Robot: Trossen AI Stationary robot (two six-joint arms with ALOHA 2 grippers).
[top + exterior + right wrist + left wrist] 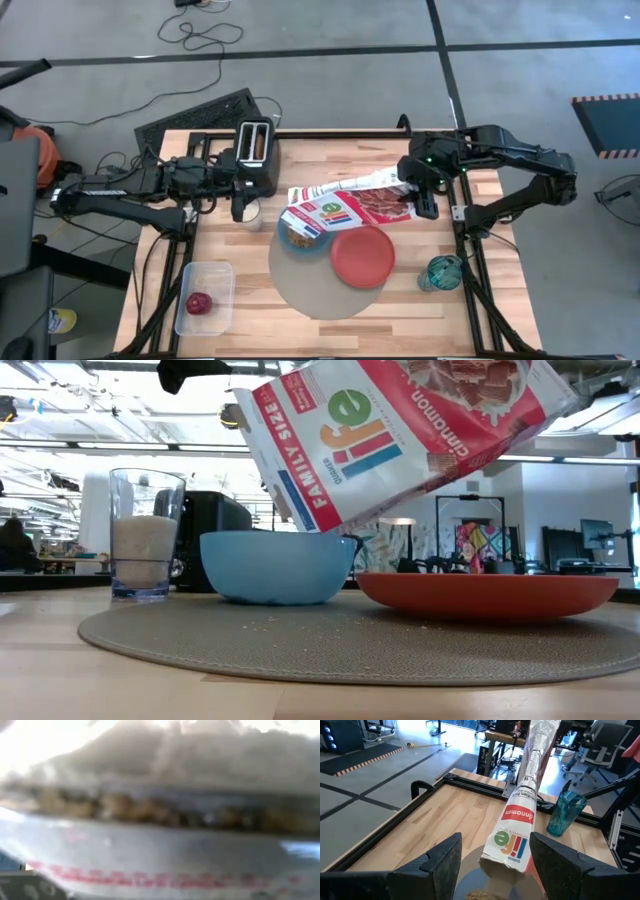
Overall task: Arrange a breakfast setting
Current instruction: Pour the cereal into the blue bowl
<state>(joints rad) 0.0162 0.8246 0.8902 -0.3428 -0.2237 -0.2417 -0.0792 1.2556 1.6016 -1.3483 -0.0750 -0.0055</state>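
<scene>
Two arms are over the counter [250, 310]. The right gripper [420, 195] is closed part-way on the upper end of a cereal box [340, 205], holding it tilted above the round mat [300, 285], its open lower end hanging over the light-blue bowl [275, 565]. Cereal shows inside the bowl in the left wrist view. The left gripper [240, 205] sits near the toaster [257, 150], just beside a clear glass of milk [145, 545]; its fingers [437, 865] stand part-way open and hold nothing. The red-orange plate [362, 256] lies on the mat beside the bowl, on the right arm's side. The teal glass [441, 272] stands upright off the mat, near the counter's right edge. The red apple [198, 303] rests inside a clear plastic tub [215, 275] at the counter's near left corner. Crumbs lie scattered on the mat in front of the bowl. A slice of bread stands in the toaster. Spoon: cannot tell from these views.
</scene>
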